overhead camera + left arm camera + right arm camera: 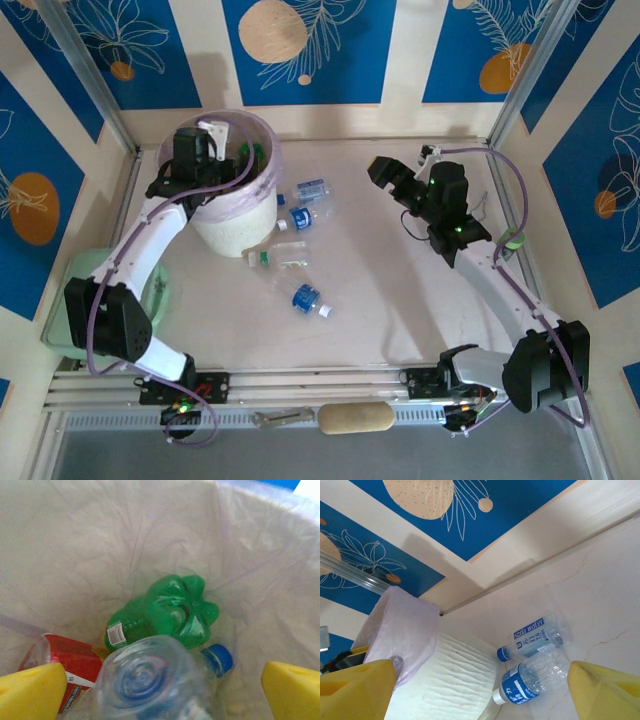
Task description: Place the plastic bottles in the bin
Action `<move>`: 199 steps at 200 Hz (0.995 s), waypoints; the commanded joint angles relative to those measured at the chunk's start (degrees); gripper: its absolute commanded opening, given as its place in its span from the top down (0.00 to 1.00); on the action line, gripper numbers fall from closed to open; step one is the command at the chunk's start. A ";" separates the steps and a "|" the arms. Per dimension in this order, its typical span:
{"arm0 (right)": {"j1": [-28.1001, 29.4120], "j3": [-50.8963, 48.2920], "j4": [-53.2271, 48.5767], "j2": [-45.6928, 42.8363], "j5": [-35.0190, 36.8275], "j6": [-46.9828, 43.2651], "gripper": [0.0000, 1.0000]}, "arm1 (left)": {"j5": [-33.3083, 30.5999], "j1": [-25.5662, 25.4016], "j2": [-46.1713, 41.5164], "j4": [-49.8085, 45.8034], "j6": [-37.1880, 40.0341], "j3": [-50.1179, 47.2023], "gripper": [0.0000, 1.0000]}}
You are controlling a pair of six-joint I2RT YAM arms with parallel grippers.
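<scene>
"While several clear, blue-labelled bottles [312, 188] lie on the table [400, 300] just beside the bin [235, 235], which arm is nearer?"

"The right gripper [480, 690]. It hangs empty with its fingers wide apart, the bottles to its left, caps towards the bin."

"And the left gripper [162, 687]?"

"It hangs over the bin, fingers spread, gripping nothing. Below it a green bottle [165, 612], a red-labelled bottle [70, 662] and a clear bottle [150, 680] lie in the bag."

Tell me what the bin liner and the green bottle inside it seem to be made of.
The bin liner: likely thin plastic film, pale lilac, translucent, creased all over. The green bottle: apparently rigid plastic, glossy and see-through, with bright highlights on its moulded lobed base.
</scene>
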 commanded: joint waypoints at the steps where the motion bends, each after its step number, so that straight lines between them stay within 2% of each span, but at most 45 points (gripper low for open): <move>1: -0.97 1.93 -2.00 0.29 1.56 -1.98 0.10 | -0.34 0.45 -5.81 1.12 -1.40 1.96 0.00; 64: -5.06 3.00 -5.87 1.83 2.06 -4.00 0.10 | 1.36 0.44 -14.29 7.30 -5.99 -1.86 0.00; 114: -11.65 12.14 -23.57 10.07 4.15 -12.76 0.10 | 11.52 -0.21 -13.76 11.02 -13.43 -3.55 0.00; 134: -14.12 17.50 -31.66 15.77 3.93 -17.95 0.10 | 12.52 -3.11 -12.25 10.64 -14.13 -2.97 0.00; 157: -16.25 23.75 -40.52 23.05 8.54 -22.77 0.10 | 10.98 -7.69 -10.77 10.74 -13.19 -2.68 0.00; 199: -19.38 28.49 -47.45 32.02 15.77 -27.28 0.10 | 9.54 -13.88 -7.49 10.45 -12.45 -2.30 0.00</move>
